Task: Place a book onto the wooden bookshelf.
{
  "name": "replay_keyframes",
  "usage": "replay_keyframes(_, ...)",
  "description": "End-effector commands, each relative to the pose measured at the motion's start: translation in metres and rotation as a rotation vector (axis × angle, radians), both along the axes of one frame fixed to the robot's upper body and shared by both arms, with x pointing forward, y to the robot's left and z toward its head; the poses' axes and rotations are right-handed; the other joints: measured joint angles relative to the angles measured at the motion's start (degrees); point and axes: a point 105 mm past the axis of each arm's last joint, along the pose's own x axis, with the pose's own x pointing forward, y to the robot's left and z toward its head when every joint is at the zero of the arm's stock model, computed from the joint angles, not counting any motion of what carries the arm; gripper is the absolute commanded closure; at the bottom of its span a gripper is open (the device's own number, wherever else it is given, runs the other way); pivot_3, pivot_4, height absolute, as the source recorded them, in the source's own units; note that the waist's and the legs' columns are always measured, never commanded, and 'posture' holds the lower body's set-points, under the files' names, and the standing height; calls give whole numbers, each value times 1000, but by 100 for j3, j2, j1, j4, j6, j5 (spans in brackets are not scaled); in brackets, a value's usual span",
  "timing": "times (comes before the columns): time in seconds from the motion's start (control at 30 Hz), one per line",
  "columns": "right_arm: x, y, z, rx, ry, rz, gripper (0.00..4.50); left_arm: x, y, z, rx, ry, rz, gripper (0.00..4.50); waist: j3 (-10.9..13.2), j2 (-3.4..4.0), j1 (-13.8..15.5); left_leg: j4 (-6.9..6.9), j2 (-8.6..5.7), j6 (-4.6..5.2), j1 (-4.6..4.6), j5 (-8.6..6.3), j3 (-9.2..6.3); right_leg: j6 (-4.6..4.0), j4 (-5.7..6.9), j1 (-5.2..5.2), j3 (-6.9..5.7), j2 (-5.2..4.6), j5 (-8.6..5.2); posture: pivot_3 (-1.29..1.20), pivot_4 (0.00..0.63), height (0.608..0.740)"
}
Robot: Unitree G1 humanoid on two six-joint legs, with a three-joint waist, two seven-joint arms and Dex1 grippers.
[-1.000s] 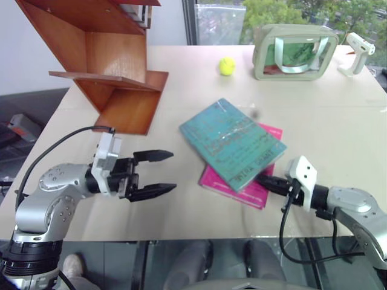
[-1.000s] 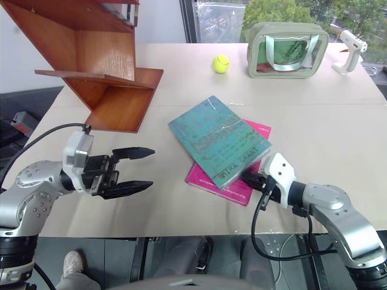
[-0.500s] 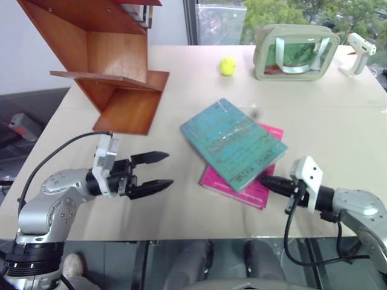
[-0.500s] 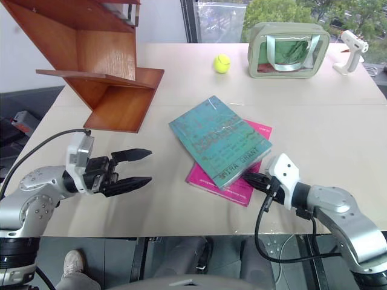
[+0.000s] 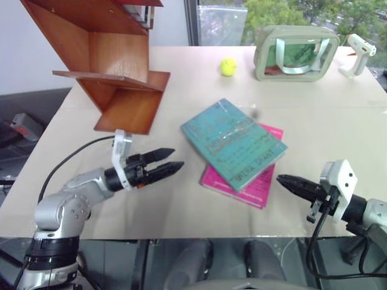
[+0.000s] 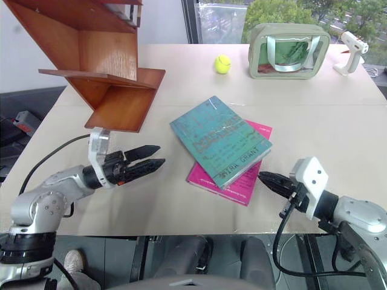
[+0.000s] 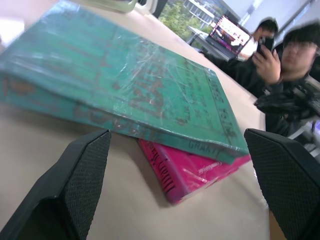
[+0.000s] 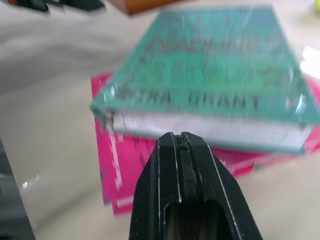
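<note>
Teal was the colour of the book [image 5: 233, 143] I wanted. It lay flat on the table [image 5: 181, 199], on top of one pink book [image 5: 260, 184], in the middle between my two arms. Its long side ran slantwise, from the far left corner to the near right corner.

My left gripper [image 5: 172, 164] was held level, close above the table. Its two black fingers [image 7: 80, 185] stood wide apart with nothing between them. They pointed right at the long edge of the teal book. I think this hand was the one in line to take it.

My right gripper [image 5: 284, 180] was squeezed shut and held nothing. Its tip sat just off the near corner of the two books, not touching them.

The wooden bookshelf [image 5: 106, 66] stood on the far left of the table, well apart from the book. It was on my left arm's side.

I counted two books, one shelf, one yellow ball [image 5: 227, 66], one green bag [image 5: 295, 53] and one white tool [image 5: 358, 52].
</note>
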Motion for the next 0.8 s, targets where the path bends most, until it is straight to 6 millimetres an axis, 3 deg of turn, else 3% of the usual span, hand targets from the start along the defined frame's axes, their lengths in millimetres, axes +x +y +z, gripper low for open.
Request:
replay_keyframes(0.03, -7, 6, 29, 58, -77, 47, 4082, 11, 3, -3, -73, 215, 90, 0, -1, -3, -2, 4, 0, 0, 0, 0, -2, 0, 1, 0, -1, 2, 0, 0, 150, 736)
replay_keyframes(0.17, -8, 11, 43, 57, -133, 44, 2538, 21, -10, -14, -198, 411, 147, 0, -5, -7, -4, 8, -1, 0, 0, 0, -4, 1, 5, 0, 0, 2, 0, 0, 150, 736)
replay_keyframes(0.3, -8, 18, 58, 25, -200, 46, 428, 27, -29, -28, -265, 546, 196, 0, -8, -18, -2, 17, 0, 0, -1, 0, -3, 0, 9, 0, 4, 1, 0, 0, 150, 736)
replay_keyframes(0.33, -8, 19, 61, 18, -212, 49, 205, 29, -33, -31, -268, 572, 214, 0, -9, -17, 1, 20, -1, -1, -1, 0, -3, 0, 12, 0, 3, 0, 0, 0, 150, 736)
replay_keyframes(0.5, -8, 26, 68, -4, -226, 66, 205, 41, -55, -33, -349, 653, 269, 0, -17, -22, 69, 52, -5, -4, -4, -3, -2, 1, 35, 5, 4, -5, 0, 0, 150, 736)
replay_keyframes(0.8, -7, 29, 71, -17, -225, 49, 205, 43, -94, -28, -421, 758, 188, 0, -22, -30, 187, 83, -11, -24, -12, -15, 5, 2, 65, 2, 10, -9, 1, 0, 150, 736)
